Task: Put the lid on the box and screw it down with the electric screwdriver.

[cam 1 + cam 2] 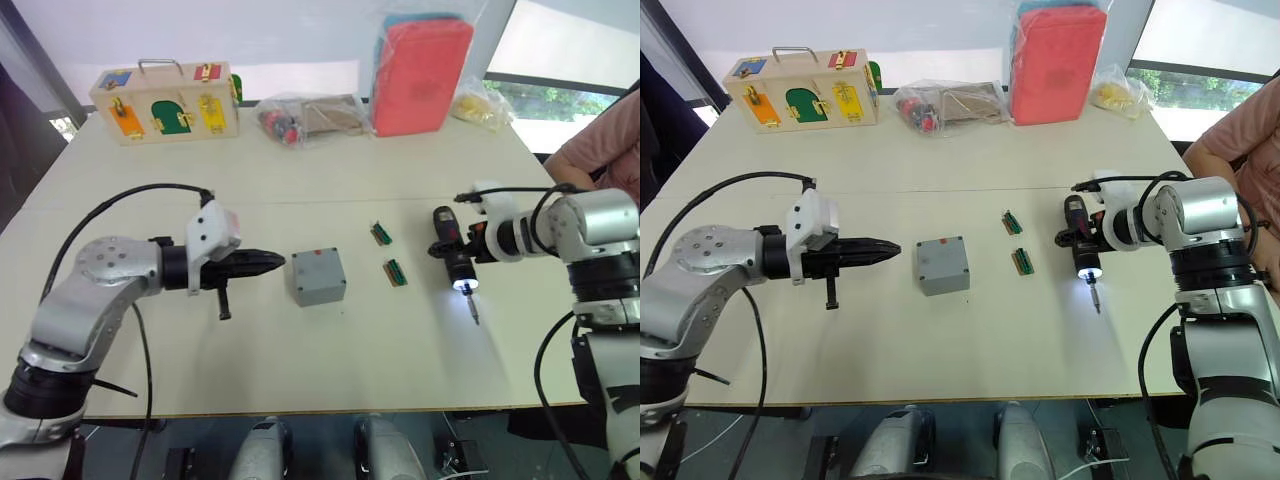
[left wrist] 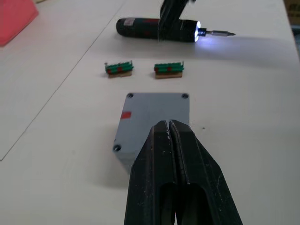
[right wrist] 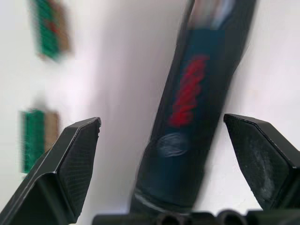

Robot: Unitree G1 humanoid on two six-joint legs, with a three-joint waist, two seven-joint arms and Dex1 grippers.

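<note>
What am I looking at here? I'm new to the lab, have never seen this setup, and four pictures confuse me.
It is a two-armed humanoid robot at a table. Two pictures come from cameras in its head, looking down over both arms. The other two come from a camera on each wrist, looking along that arm's claw.

On the table sits a small grey box with its lid already on top. The left claw is shut and points at the box without holding anything. The right claw is open around the electric screwdriver, which lies on the table with its tip light on.

Nearby are two green connector blocks. At the far edge are a wooden latch box, bagged items and a red pad. A person's arm shows at the right.
</note>
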